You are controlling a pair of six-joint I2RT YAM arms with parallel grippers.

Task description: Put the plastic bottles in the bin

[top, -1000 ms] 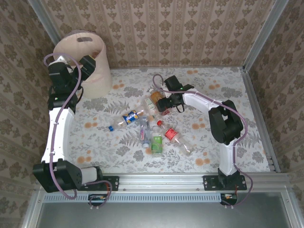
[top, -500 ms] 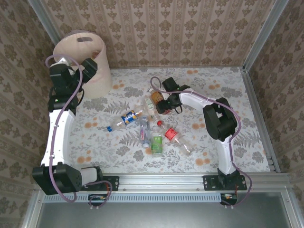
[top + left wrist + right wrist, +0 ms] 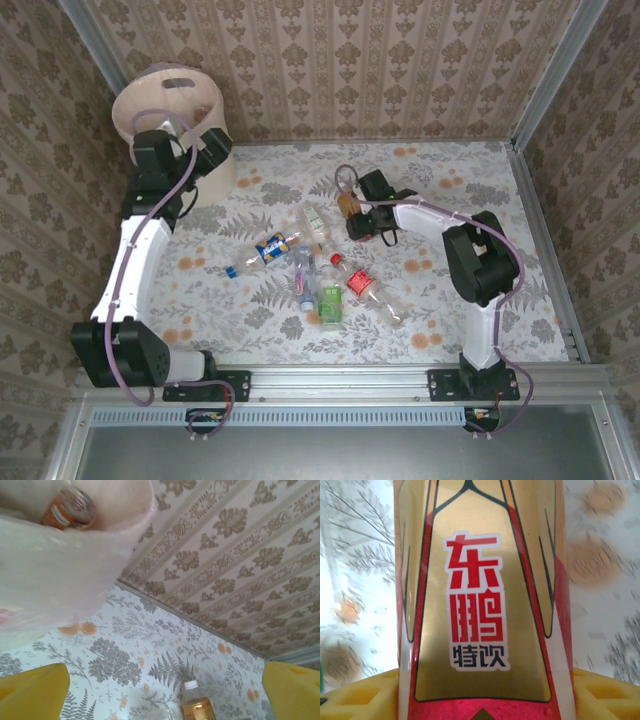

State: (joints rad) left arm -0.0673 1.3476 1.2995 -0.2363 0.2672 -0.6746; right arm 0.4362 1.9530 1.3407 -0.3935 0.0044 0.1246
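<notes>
White fern-print desk (image 3: 440, 300): carries everything. Bin is in the far-left corner, bottles lie mid-desk.
Bin (image 3: 165, 100): beige, upright by the far wall, well apart from the right arm. One orange-label bottle (image 3: 67, 507) lies inside.
Loose bottles (image 3: 320, 275): a cluster lying flat mid-desk, some touching. Blue, red and green labels among them.
Left fingers (image 3: 30, 692): spread wide, holding nothing, just beside the bin's rim.
Right fingers (image 3: 355, 695): pinching the gold-and-red bottle (image 3: 480, 605) across its label, at the far edge of the cluster.
Step in hand: my read is grip and lift of that bottle, then the carry to the bin.
Doing it well: settle the squeeze before rising, since thin plastic likely buckles or slips. Lift straight up, clear of the neighbours. The bin is across the desk, so expect a long reach or a hand-over. Release over the mouth, not on the rim.
Hidden: cap and base of the held bottle are cut off in the right wrist view, so I can't tell if it's off the desk. Most of the bin's inside is out of sight. Bottle count in the cluster is unclear because they overlap. A white-capped bottle (image 3: 196, 705) is cropped at the bottom edge of the left wrist view.
</notes>
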